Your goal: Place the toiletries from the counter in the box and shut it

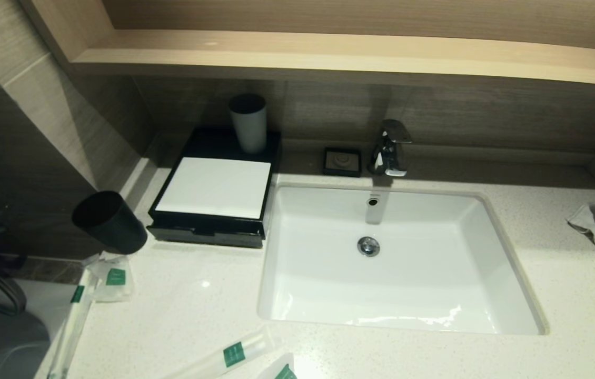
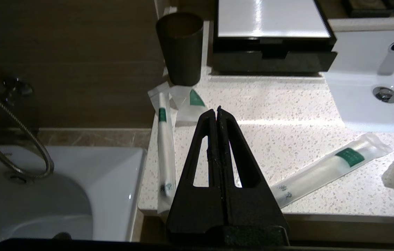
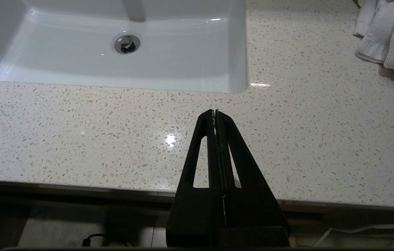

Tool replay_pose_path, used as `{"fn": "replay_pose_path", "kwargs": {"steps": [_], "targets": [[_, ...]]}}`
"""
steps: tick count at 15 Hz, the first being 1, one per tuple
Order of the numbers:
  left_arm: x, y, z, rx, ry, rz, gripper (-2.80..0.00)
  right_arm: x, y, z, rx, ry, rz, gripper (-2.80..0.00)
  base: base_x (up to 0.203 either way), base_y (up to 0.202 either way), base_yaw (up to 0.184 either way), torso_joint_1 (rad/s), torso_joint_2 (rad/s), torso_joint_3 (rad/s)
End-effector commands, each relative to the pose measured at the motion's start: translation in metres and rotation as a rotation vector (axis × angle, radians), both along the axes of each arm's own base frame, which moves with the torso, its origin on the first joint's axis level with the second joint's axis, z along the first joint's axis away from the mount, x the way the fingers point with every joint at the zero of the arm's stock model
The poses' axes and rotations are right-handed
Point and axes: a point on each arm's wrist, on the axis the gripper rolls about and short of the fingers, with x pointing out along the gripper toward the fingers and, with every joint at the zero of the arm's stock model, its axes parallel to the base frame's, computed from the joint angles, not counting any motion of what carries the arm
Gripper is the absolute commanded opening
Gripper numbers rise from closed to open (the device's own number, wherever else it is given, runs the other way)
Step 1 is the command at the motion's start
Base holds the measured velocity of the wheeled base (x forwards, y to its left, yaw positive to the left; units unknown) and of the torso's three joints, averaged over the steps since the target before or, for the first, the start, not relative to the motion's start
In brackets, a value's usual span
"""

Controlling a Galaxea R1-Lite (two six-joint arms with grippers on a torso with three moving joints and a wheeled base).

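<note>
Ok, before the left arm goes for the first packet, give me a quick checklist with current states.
1. Left tool empty and ready to grasp: not ok, it is shut and must open first; it holds nothing.
2. Right tool out of the way: ok, shut, hanging over bare counter near the sink's front corner.
3. Packets reachable: ok, a long packet along the counter's left edge, a flat packet by the black cup, another long packet nearer the sink.
4. Box ready to receive: cannot tell, the drawer looks shut or nearly so.
5. Black cup clear of the path: not ok, it stands right beside the flat packet.
</note>
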Motion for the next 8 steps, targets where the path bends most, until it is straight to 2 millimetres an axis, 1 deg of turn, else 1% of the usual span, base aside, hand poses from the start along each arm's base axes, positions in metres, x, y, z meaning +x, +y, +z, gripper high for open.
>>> {"fn": "replay_pose_path", "kwargs": {"steps": [1,5,8], "targets": [[-0.010,-0.001,0.019,0.035,-0.059,-0.022,-2.80,0.000,0.000,0.000,0.000,0.000,0.000,-2.80,0.000,0.000,0.000,0.000,0.00,0.000],[-0.034,-0.001,0.047,0.057,-0.078,-0.045,-2.80,0.000,0.000,0.000,0.000,0.000,0.000,-2.80,0.000,0.000,0.000,0.000,0.00,0.000],[-0.039,-0.001,0.051,0.056,-0.072,-0.024,-2.80,0.000,0.000,0.000,0.000,0.000,0.000,-2.80,0.000,0.000,0.000,0.000,0.00,0.000]]}}
